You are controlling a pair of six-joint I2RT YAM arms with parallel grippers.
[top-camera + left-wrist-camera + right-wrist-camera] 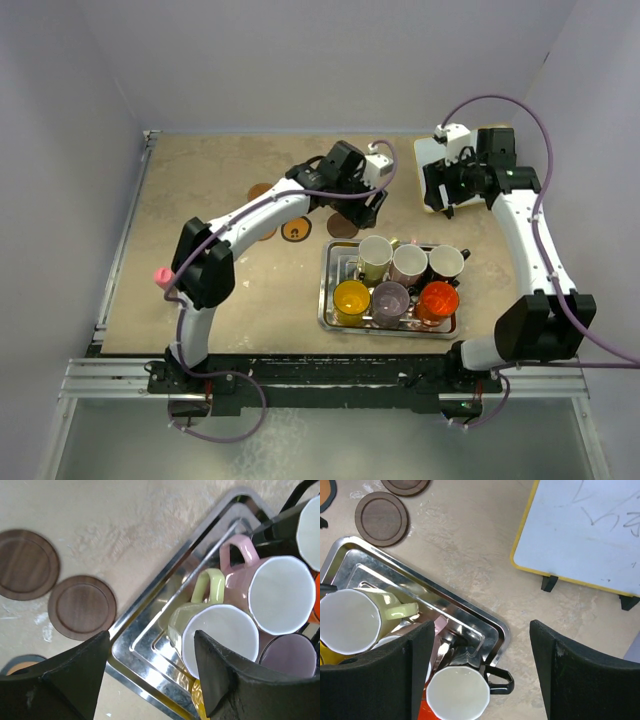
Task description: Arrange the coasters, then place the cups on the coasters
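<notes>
Six cups stand packed in the steel tray (pixel 325 300): cream (pixel 375 257), pink (pixel 408 265) and black (pixel 446 262) in the far row, yellow-orange (pixel 351 298), purple (pixel 390 300) and orange-red (pixel 438 300) in the near row. Coasters lie left of the tray: two dark brown (pixel 27 564) (pixel 82 607), one orange with a black rim (pixel 295 231), one orange-brown (pixel 262 190). My left gripper (pixel 150 640) is open over the tray's far left corner, one finger (pixel 225 680) across the cream cup's (pixel 220 630) mouth. My right gripper (pixel 482 630) hangs open beyond the tray's far right corner, near the whiteboard.
A whiteboard with a yellow edge (pixel 580 530) stands at the far right of the table. A small pink bottle (pixel 160 276) sits by the left arm's elbow. Grey walls close in the table on three sides.
</notes>
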